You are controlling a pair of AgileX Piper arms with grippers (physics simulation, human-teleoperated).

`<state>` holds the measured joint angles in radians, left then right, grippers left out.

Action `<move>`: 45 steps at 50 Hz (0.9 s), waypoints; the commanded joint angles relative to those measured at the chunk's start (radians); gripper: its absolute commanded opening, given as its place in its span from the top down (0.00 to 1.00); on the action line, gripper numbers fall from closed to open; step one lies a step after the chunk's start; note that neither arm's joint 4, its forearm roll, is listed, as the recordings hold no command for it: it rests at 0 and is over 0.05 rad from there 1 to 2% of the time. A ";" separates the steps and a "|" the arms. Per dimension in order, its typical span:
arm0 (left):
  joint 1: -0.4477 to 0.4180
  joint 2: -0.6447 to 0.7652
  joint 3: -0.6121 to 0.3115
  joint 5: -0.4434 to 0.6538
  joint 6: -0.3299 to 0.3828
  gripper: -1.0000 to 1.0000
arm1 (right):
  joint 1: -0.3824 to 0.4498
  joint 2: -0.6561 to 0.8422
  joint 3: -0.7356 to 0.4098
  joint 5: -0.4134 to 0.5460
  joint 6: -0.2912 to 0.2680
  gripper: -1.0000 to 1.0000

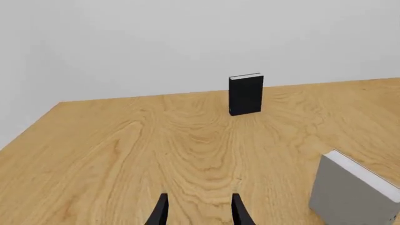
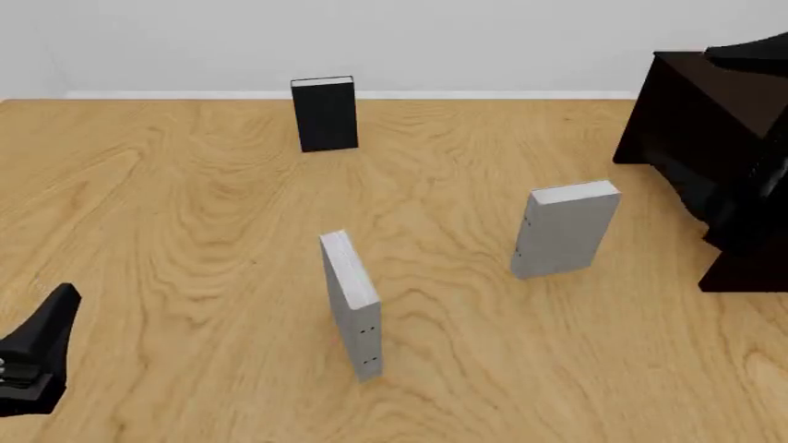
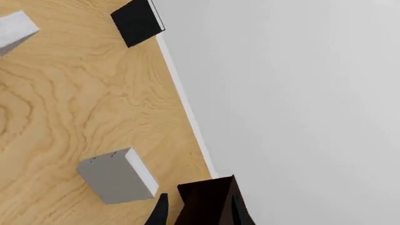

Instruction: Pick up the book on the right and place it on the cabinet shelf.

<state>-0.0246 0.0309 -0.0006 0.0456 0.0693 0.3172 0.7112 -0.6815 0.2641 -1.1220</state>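
**Right arm up by the cabinet, target book upright below it**

The book (image 2: pixel 567 228) stands upright on the wooden surface (image 2: pixel 185 231), long axis vertical, white page edges on top, right of centre and just left of the dark cabinet (image 2: pixel 708 120). That's the relation everything turns on: the right arm is plainly the nearer one. In the front view only a dark shape at the upper right edge could be that arm, merging with the cabinet. From the right wrist view, the right gripper (image 3: pixel 196 210) looks down from above, its fingers parted and nothing between them, with the book off to one side of the fingers and the cabinet's top corner right under them. So the book lies below and to the left of that gripper, as I judge it.

The left gripper (image 1: pixel 196 209) sits low at the near left, fingers apart and empty, well away from the target.

Clutter: a slimmer grey book (image 2: pixel 351 305) stands edge-on near the middle, and a black book (image 2: pixel 325 113) stands far back. Neither blocks the path. The cabinet itself is the thing to mind, being so close to the book. The shelf recess isn't clearly visible.
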 commanded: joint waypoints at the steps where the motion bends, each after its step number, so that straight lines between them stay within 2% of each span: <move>1: 0.005 0.085 0.000 -0.031 0.004 0.00 | 0.034 0.067 -0.026 0.068 -0.080 0.00; 2: 0.014 0.085 0.000 -0.033 0.013 0.00 | 0.034 0.069 -0.031 0.068 -0.077 0.00; 4: 0.015 0.072 0.000 -0.031 -0.024 0.00 | 0.035 0.077 -0.043 0.078 -0.072 0.00; 6: 0.012 0.079 0.000 -0.037 -0.014 0.00 | 0.040 0.088 -0.051 0.101 -0.064 0.00; 12: 0.021 0.111 0.000 -0.066 -0.035 0.00 | 0.044 0.103 -0.061 0.137 -0.077 0.00; 14: 0.051 0.117 0.000 -0.077 -0.006 0.00 | 0.048 0.110 -0.069 0.155 -0.085 0.00; 17: 0.039 0.125 0.000 -0.077 -0.012 0.00 | 0.051 0.121 -0.093 0.171 -0.076 0.00; 18: 0.062 0.143 0.000 -0.091 -0.015 0.00 | 0.052 0.124 -0.092 0.186 -0.084 0.00; 23: 0.065 0.147 0.000 -0.093 -0.024 0.00 | 0.055 0.147 -0.108 0.204 -0.099 0.00; 25: 0.060 0.132 0.000 -0.081 0.012 0.00 | 0.051 0.157 -0.116 0.217 -0.099 0.00; 27: 0.066 0.135 0.000 -0.083 -0.016 0.00 | 0.059 0.165 -0.125 0.226 -0.100 0.00; 28: 0.065 0.133 0.000 -0.083 -0.010 0.00 | 0.056 0.171 -0.130 0.229 -0.101 0.00; 29: 0.060 0.095 0.000 -0.062 0.025 0.00 | 0.057 0.180 -0.135 0.239 -0.107 0.00; 32: 0.078 0.131 0.000 -0.087 0.000 0.00 | 0.064 0.201 -0.151 0.260 -0.109 0.00; 39: 0.063 0.127 0.000 -0.063 0.038 0.00 | 0.066 0.255 -0.190 0.306 -0.125 0.00; 45: 0.070 0.134 0.000 -0.071 0.034 0.00 | 0.065 0.307 -0.221 0.323 -0.129 0.00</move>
<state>0.0408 0.1617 -0.0002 -0.0282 0.0912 0.3800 0.9461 -0.8542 0.5422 -1.2378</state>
